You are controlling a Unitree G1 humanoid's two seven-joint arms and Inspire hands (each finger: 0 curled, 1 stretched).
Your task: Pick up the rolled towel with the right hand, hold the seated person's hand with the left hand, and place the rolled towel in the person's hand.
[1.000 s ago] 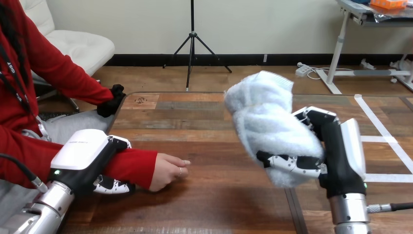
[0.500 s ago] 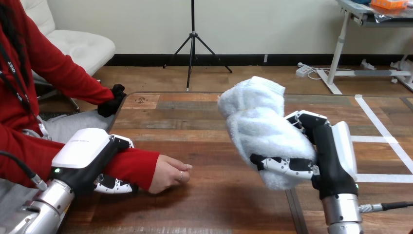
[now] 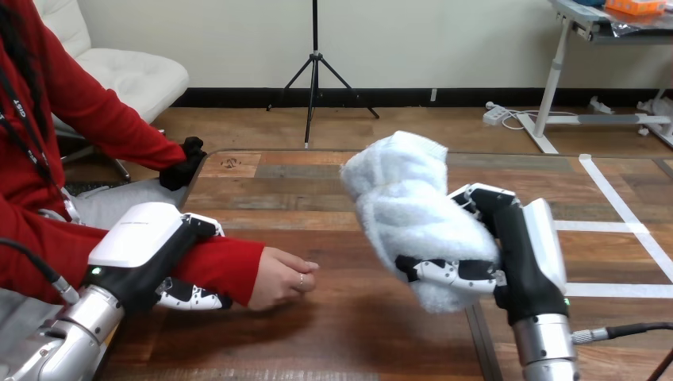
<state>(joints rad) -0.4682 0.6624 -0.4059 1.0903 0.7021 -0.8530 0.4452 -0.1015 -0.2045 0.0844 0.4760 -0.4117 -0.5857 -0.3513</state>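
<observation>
1. Step in hand: carry. R hand (image 3: 528, 254) has its fingers (image 3: 448, 271) wrapped tight round the rolled towel (image 3: 409, 206), held above the table (image 3: 349, 333), right of centre.
2. L hand (image 3: 147, 246): fingers (image 3: 190, 298) curled under the red-sleeved forearm (image 3: 230, 266); grip on.
3. The person's hand (image 3: 282, 278) is just above the table, loosely curled, apart from the towel.
4. Next: move towel left and down; that hand prob. needs opening first.
5. Vs 1 s ago: towel and R hand nearer the person; L hand slightly further right.
</observation>
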